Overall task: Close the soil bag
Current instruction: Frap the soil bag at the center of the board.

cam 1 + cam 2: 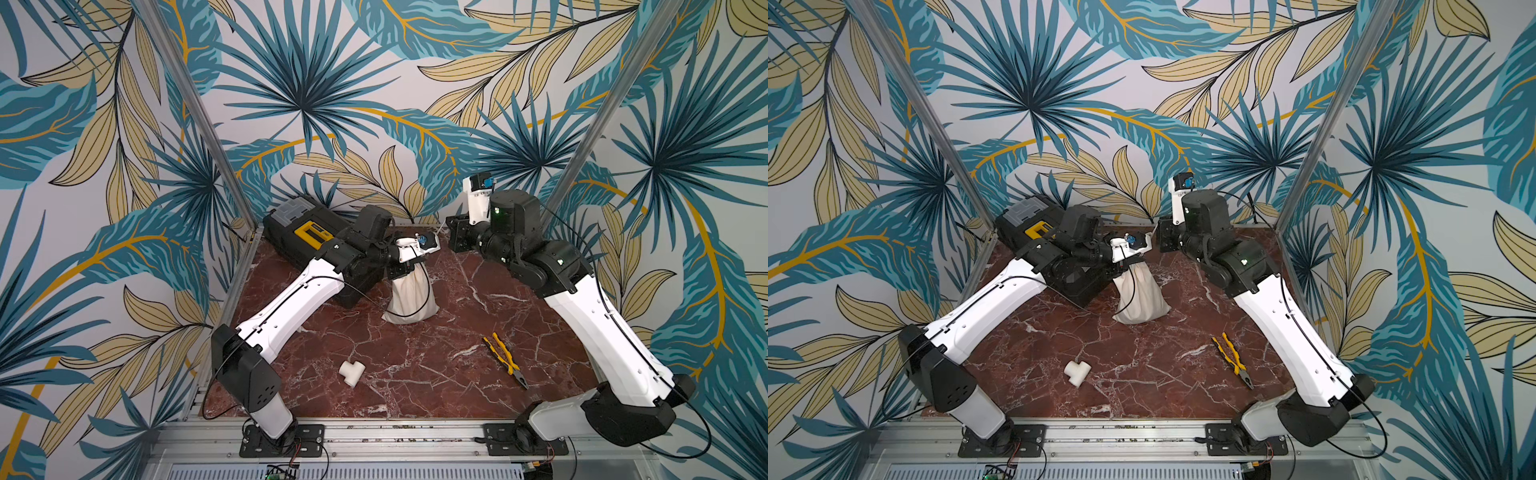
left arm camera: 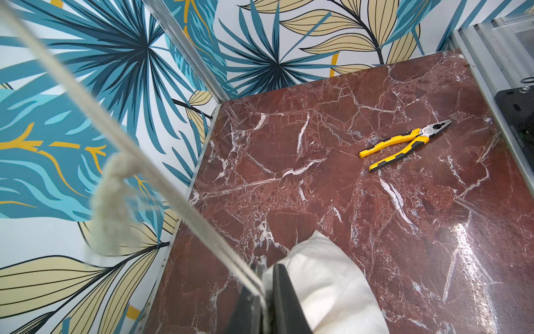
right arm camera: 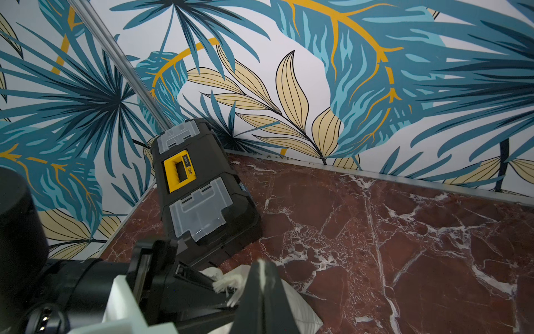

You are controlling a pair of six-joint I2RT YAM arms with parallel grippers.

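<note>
Where the red-veined marble table [image 1: 415, 374] carries the black toolbox [image 1: 286, 232] at its rear, the soil bag [image 1: 409, 299] stands upright just beside that box.
Bag cream cloth, soft, lumpy, broad-based, neck gathered tight. Left arm extended low; left gripper [image 1: 400, 271] nearly closed, pinching the neck. Right arm bent, wrist raised; right gripper [image 3: 261, 271] fully closed on the thin cord [image 2: 161, 182], drawn taut from the neck, frayed knot [image 2: 112, 173] partway along. Yellow-handled pliers [image 1: 505, 359] and white T-shaped fitting [image 1: 351, 372] lie well apart, nearer the front.
</note>
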